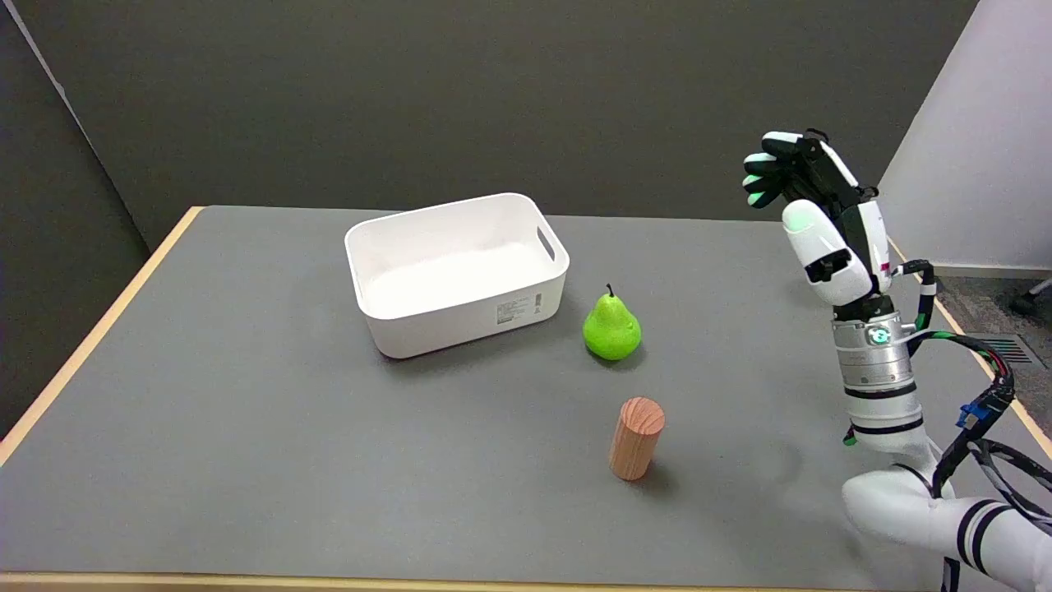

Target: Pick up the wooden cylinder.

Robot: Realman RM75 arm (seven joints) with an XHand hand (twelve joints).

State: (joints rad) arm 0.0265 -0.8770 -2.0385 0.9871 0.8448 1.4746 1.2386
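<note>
Right hand (pixel 814 214) raised in the air at three o'clock, fingers loosely apart, holding nothing, wooden cylinder (pixel 637 438) upright on the grey surface (pixel 246 427) at five o'clock, green pear (pixel 611 327) just beyond it, white bin (pixel 394 329) at eleven o'clock.

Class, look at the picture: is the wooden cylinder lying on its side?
No. The cylinder stands upright on the table, its round end face up.

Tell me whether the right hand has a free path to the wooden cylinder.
Probably yes: the right hand is raised, holding nothing, and bare table lies between it and the upright wooden cylinder; the green pear stands farther back.
</note>
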